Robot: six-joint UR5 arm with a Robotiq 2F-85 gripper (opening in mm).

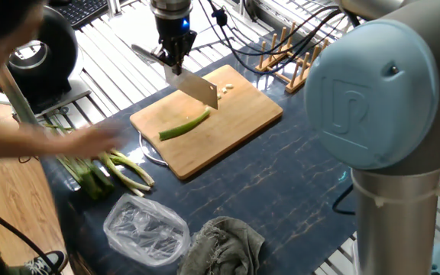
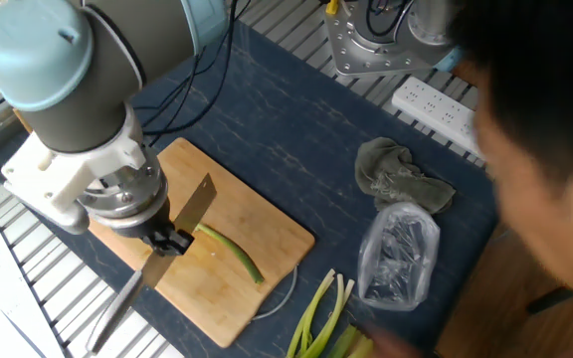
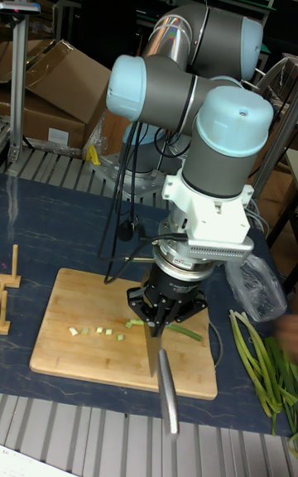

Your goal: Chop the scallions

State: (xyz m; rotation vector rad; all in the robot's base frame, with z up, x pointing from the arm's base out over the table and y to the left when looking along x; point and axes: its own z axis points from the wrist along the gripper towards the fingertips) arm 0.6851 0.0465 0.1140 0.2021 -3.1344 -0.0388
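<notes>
I work in a robotics lab, not a kitchen. My table [image 2: 296,149] is a slatted metal bench under a dark mat, with loose cables [image 1: 281,38] trailing at twelve o'clock, a power strip [image 2: 436,104] at one o'clock, and cardboard boxes [image 3: 50,88] stacked by dark racks behind me.

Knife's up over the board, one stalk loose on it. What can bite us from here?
1. The scallion stalk lies unheld on the cutting board; it may roll or skid under the knife.
2. A person's hand, blurred, is at the spare scallions beside the board, clear of the blade's path.
3. The gripper holds the knife by the base of the blade only; a hard chop could twist it.
</notes>
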